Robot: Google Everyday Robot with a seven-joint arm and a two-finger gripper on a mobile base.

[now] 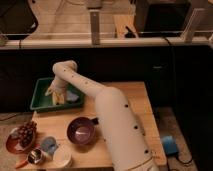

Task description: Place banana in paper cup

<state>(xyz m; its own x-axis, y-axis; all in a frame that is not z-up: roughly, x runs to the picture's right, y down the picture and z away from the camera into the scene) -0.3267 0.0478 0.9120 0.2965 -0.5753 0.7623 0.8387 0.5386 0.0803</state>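
hand [54, 91] low inside green tray [37, 92]; open or closed: cannot tell | banana [59, 98] just under hand, contact unclear | paper cup [62, 159] well nearer camera than hand | risk: off-centre pinch lets the curved banana slip, or it tips the light cup

Over the green tray [38, 101], the claw [54, 91] and banana [59, 99] blur together indistinguishably.
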